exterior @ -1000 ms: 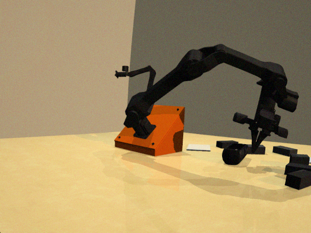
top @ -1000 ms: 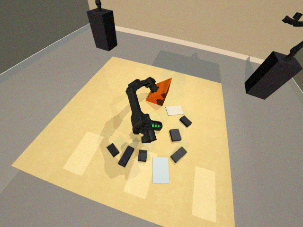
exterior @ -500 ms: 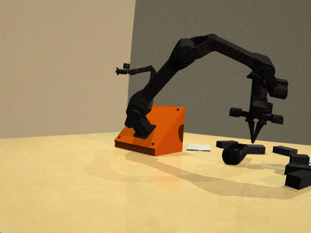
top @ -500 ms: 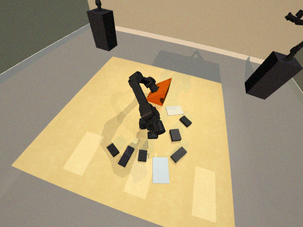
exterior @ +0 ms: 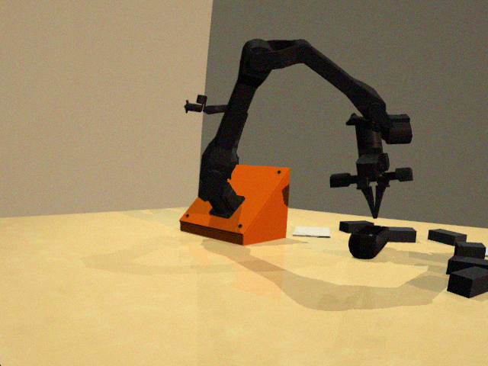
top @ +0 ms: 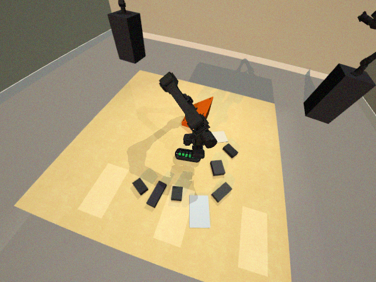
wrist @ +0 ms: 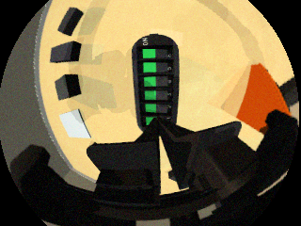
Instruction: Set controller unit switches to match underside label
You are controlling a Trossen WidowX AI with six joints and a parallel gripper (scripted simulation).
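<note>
The dark grey controller unit (top: 183, 155) (exterior: 364, 245) (wrist: 157, 75) sits on the bench with its switches facing up, and its underside label is hidden. In the wrist view its green ends are on the left and dark ends on the right, with "ON" printed at the far end. The number 1 rocker is partly covered by the fingertips. I cannot tell surely which end of each rocker is pressed. My gripper (exterior: 374, 216) (wrist: 156, 121) is shut and empty, pointing down above the unit near its number 1 end, with a gap below the tips in the exterior view.
Several dark blocks (top: 217, 167) (exterior: 469, 281) (wrist: 68, 87) lie around the unit. A pale blue-white plate (top: 199, 211) (wrist: 74, 123) lies beyond them. A white plate (top: 220, 137) (exterior: 311, 231) lies near the orange wedge base (top: 207, 108) (exterior: 260, 197) (wrist: 259, 99).
</note>
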